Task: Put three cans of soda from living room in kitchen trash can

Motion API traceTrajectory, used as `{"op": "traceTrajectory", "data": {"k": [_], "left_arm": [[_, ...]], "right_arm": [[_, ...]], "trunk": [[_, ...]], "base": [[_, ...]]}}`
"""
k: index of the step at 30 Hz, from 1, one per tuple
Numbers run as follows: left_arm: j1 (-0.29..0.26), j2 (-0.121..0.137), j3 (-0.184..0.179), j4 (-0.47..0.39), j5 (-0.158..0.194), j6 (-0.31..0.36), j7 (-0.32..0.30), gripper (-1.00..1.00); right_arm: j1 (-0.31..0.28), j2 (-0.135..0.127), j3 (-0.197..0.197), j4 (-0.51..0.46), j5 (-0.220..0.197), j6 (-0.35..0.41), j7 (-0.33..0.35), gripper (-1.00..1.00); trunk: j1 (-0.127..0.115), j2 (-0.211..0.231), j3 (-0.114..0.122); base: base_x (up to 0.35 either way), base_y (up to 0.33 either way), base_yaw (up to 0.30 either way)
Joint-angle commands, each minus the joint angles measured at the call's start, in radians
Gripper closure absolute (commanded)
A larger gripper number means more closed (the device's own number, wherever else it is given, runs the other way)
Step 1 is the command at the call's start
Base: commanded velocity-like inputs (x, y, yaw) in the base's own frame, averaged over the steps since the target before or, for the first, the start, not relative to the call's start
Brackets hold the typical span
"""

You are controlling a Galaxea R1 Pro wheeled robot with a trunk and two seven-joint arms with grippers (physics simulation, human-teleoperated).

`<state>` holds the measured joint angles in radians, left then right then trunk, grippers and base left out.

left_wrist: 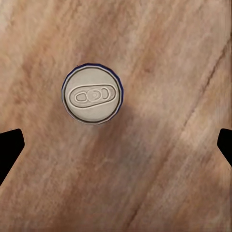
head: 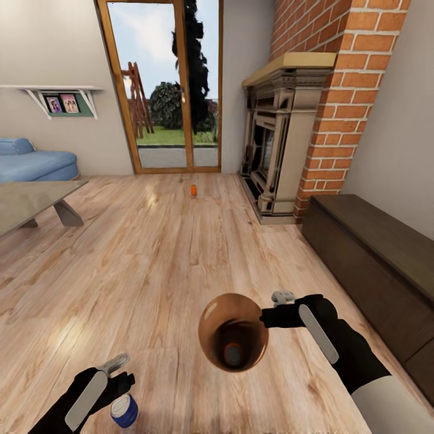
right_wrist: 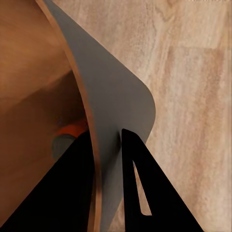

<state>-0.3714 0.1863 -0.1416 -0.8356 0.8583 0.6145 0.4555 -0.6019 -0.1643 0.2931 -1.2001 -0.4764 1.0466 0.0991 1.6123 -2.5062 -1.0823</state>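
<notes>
Head view: in the living room, the right claw [head: 272, 316] pinches the rim of the tash can [head: 212, 325], held above the wood floor [head: 150, 253] with an orange can of soda [head: 232, 354] lying inside. The left claw [head: 120, 377] hangs spread above a dark blue can of soda [head: 123, 411] standing on the floor. A third, orange can [head: 193, 190] stands far off near the glass doors [head: 163, 84].

Left wrist view: the blue can's silver top [left_wrist: 92, 94] lies between the wide-apart fingers [left_wrist: 9, 147], untouched.

Right wrist view: fingers [right_wrist: 137, 193] clamp the bin wall [right_wrist: 121, 101], one inside, one outside.

Bare floor [left_wrist: 159, 159] rings the blue can [left_wrist: 92, 94]
</notes>
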Motion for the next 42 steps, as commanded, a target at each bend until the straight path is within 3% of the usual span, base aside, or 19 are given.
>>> {"op": "traceTrajectory", "data": {"k": [1,7,11,16,22,27,31,33,36,42], "left_arm": [[-0.011,0.002,0.0,0.005,0.001,0.003,-0.002,-1.0],[-0.038,0.007,-0.002,0.044,-0.005,-0.003,-0.008,-1.0],[-0.041,0.009,-0.006,0.048,-0.013,-0.009,-0.017,-1.0],[-0.041,0.004,-0.004,0.08,-0.106,-0.026,-0.09,-1.0],[-0.048,0.005,-0.002,0.117,-0.129,-0.072,-0.135,-1.0],[-0.086,0.008,0.001,0.158,-0.132,-0.083,-0.152,-1.0],[-0.139,0.007,0.0,0.262,-0.132,-0.121,-0.185,-1.0],[-0.149,0.007,-0.001,0.289,-0.133,-0.133,-0.201,-1.0],[-0.154,0.007,-0.002,0.302,-0.133,-0.138,-0.209,-1.0],[-0.157,0.007,-0.002,0.307,-0.133,-0.141,-0.215,-1.0]], "right_arm": [[0.001,-0.004,-0.002,-0.012,-0.033,0.001,0.005,1.0],[-0.009,-0.026,-0.007,-0.019,-0.043,0.001,0.008,1.0],[-0.041,-0.03,-0.01,0.112,-0.049,0.001,0.008,1.0],[-0.093,-0.03,-0.012,0.226,-0.056,0.001,0.009,1.0],[-0.099,-0.031,-0.01,0.237,-0.1,0.001,0.01,1.0],[-0.096,-0.032,-0.009,0.203,-0.108,0.001,0.011,1.0],[-0.089,-0.075,-0.007,0.118,-0.126,0.001,0.013,1.0],[-0.088,-0.106,-0.003,0.088,-0.187,0.001,0.014,1.0],[-0.087,-0.13,0.002,0.068,-0.243,0.001,0.014,1.0],[-0.083,-0.151,0.005,0.028,-0.268,0.001,0.014,1.0]], "trunk": [[0.0,0.0,-0.004],[0.003,-0.002,-0.027],[0.005,-0.003,-0.043],[0.007,-0.004,-0.062],[0.01,-0.005,-0.085],[0.012,-0.006,-0.104],[0.014,-0.007,-0.12],[0.015,-0.008,-0.128],[0.016,-0.009,-0.139],[0.019,-0.01,-0.162]], "base": [[-0.006,0.0,0.0],[-0.001,0.0,0.0],[0.0,0.0,0.0],[0.0,0.0,0.0],[0.0,0.0,0.0],[0.0,0.0,0.0],[0.0,0.0,0.0],[0.0,0.0,0.0],[0.0,0.0,0.0],[0.0,0.0,0.0]]}}
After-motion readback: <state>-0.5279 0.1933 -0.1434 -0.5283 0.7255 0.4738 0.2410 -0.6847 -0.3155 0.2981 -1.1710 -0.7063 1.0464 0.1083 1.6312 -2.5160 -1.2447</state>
